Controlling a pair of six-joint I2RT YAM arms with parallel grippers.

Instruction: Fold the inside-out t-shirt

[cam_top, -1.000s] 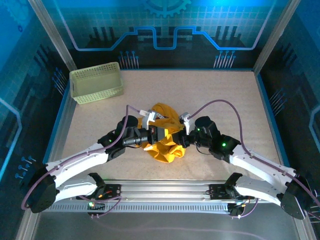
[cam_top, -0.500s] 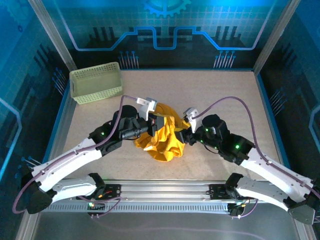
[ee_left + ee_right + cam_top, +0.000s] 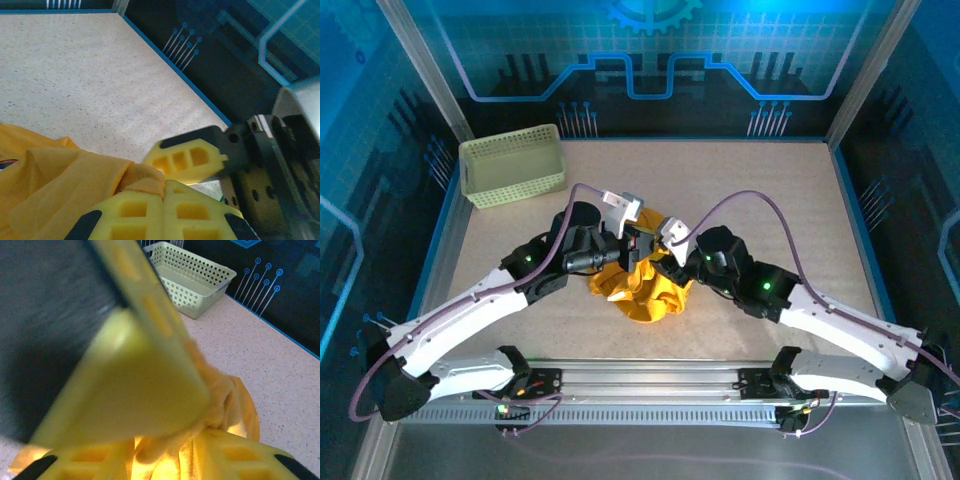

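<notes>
Seen from above, two white robot arms reach in from the near edge of a speckled table (image 3: 770, 190) and meet at its middle. Just in front of their tips lies the mustard-yellow t-shirt (image 3: 642, 292), crumpled into a small heap, its top edge lifted between them.

The left gripper (image 3: 632, 243) is clenched tight on a fold of the shirt; its wrist camera shows the cloth running into the seam where its two yellow fingers press together. The right gripper (image 3: 672, 250) has cloth bunched between its own fingers and is closing on it. Half a second ago this gripper stood further right; it has moved in, so the two are now just beside each other, and the heap looks about the same size as before.

Well apart, at the far left corner, sits a pale green lattice basket (image 3: 512, 167), unmoved.
</notes>
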